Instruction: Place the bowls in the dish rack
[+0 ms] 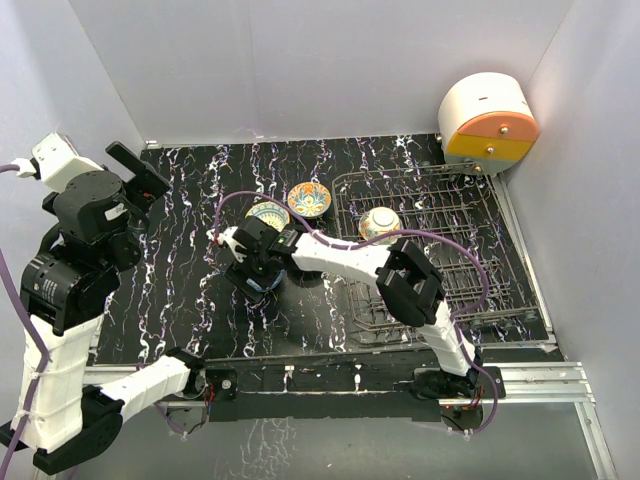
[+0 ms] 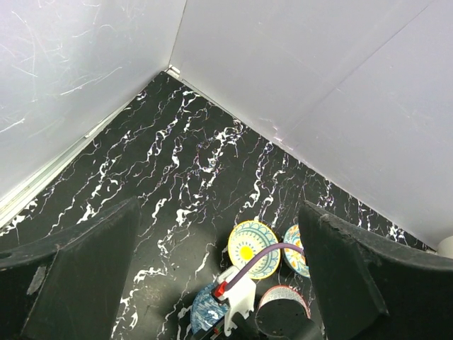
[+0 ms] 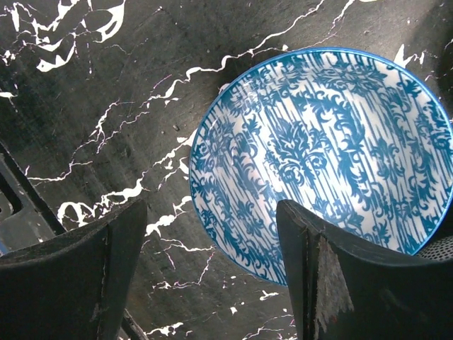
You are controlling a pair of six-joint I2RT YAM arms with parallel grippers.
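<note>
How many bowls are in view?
5: yellow bowl and orange bowl side by side on the table, blue bowl below the right fingers, pink-rimmed bowl beside it, half hidden, and a fifth bowl in the dish rack.

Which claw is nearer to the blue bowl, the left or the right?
Right. The right claw hangs open directly over the rim of the blue bowl; the left claw is raised, open, over the far-left corner of the table.

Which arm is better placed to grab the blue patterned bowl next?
Right. The right hand hangs open close above the blue bowl, straddling its rim. The left hand is raised high over the left of the table, well away from that bowl.
</note>
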